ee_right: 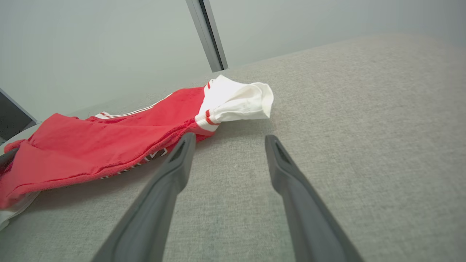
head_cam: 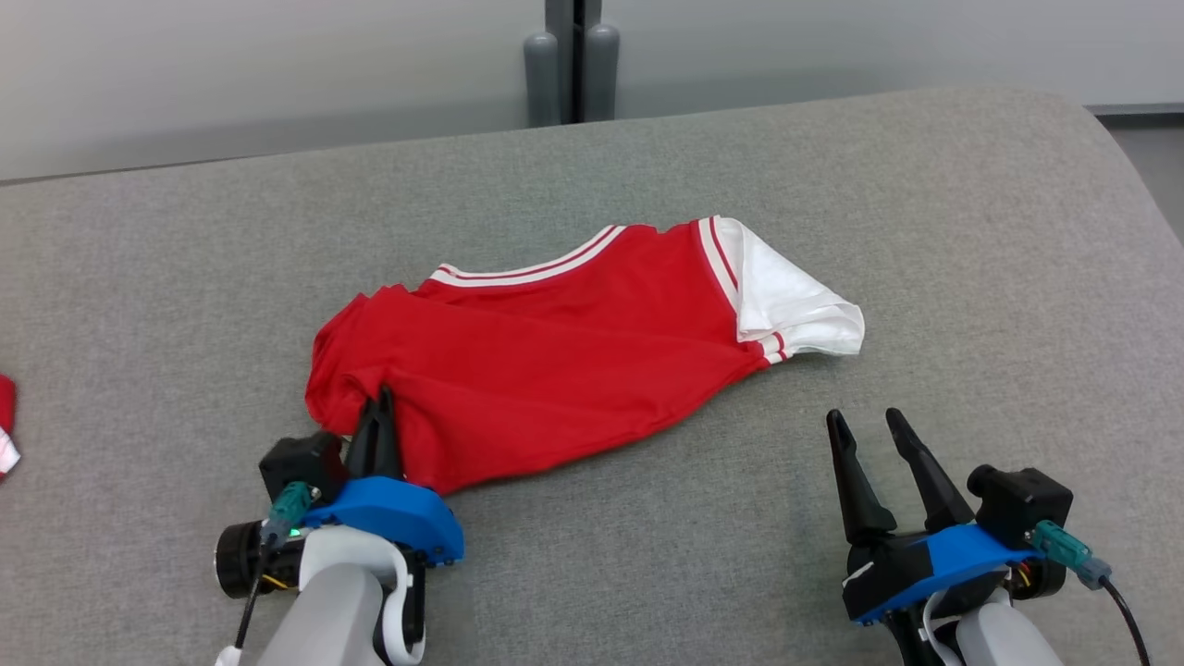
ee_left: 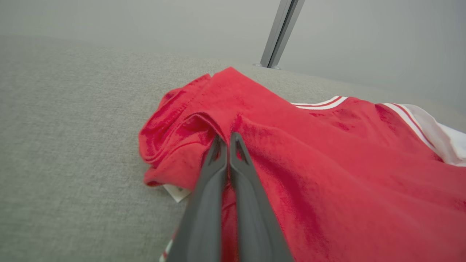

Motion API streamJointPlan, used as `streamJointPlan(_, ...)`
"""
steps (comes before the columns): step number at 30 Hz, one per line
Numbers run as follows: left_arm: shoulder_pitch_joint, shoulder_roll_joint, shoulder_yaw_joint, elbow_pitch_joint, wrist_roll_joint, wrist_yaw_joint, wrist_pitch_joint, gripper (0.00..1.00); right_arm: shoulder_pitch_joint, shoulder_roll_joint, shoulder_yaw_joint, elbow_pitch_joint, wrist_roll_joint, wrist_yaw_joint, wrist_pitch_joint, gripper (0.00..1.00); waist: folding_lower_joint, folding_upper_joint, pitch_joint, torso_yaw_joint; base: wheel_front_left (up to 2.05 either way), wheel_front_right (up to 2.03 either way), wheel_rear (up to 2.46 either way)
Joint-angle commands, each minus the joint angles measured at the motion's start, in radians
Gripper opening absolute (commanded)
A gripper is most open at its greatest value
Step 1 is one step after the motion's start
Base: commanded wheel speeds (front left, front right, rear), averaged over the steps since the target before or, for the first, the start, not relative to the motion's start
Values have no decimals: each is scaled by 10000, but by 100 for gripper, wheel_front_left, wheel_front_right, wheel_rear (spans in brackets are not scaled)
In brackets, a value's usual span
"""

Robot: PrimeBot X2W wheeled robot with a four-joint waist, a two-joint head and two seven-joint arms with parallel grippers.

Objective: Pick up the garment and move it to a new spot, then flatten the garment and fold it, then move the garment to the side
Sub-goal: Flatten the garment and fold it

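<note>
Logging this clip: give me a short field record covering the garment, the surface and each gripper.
garment: red shirt, striped trim, crumpled, lying on the surface, not yet flattened
sleeve: white sleeve at the shirt's right end
surface: grey fabric surface
left gripper: shut, pinching a fold at the shirt's left end
right gripper: open, holding nothing, apart from the shirt, near the sleeve
other: red and white cloth at the far left edge

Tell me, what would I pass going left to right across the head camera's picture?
Red cloth scrap at the edge → left gripper, jaws shut on the red garment → its white sleeve → right gripper, jaws open.
</note>
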Motion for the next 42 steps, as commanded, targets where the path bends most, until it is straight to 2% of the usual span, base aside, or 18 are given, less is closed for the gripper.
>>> streamJointPlan(1,-265,8,184,69,135,101,-28,0,-134,-69,-11,-62,37,1,-41,100,-3,-4,46,-92,0,0,0)
streamJointPlan(5,-506,58,766,370,552,245,-26,0,-179,-125,-59,-105,70,1,-41,100,-3,-4,140,-298,0,0,0)
streamJointPlan(10,-583,55,1152,632,976,122,-28,0,-237,-102,-104,-172,47,1,-41,100,-3,-4,76,-343,0,0,0)
streamJointPlan(11,-556,56,1217,655,1060,88,-28,26,-237,-94,-87,-205,10,1,-41,100,-3,-4,29,-322,0,0,0)
streamJointPlan(12,-496,55,1284,657,1131,76,-28,84,-217,-88,-79,-238,-30,1,-42,100,-3,-4,-33,-298,0,0,0)
streamJointPlan(13,-405,54,1361,616,1172,72,-26,100,-197,-85,-95,-268,-48,1,-41,100,-3,-4,-118,-266,0,0,0)
streamJointPlan(17,-1,20,1577,370,1436,35,-28,100,-70,-57,-159,-476,-329,1,-42,100,-3,-4,-546,-116,0,0,0)
streamJointPlan(23,994,23,2043,-468,2067,234,-28,100,252,-11,-403,-958,-1102,1,-41,100,-3,-4,-1436,140,0,0,0)
streamJointPlan(29,2093,14,2045,-1376,2505,-34,-26,100,785,24,-604,-1122,-1621,1,-41,100,-3,-4,-2077,346,0,0,0)
streamJointPlan(35,3091,2,1541,-1921,2161,-14,-26,100,1235,27,-762,-1015,-1907,1,-41,100,-3,-4,-2387,418,0,0,0)
streamJointPlan(42,3544,-2,937,-1742,1902,-110,-26,100,1383,29,-702,-962,-1800,1,-41,100,-3,-4,-2348,470,0,0,0)
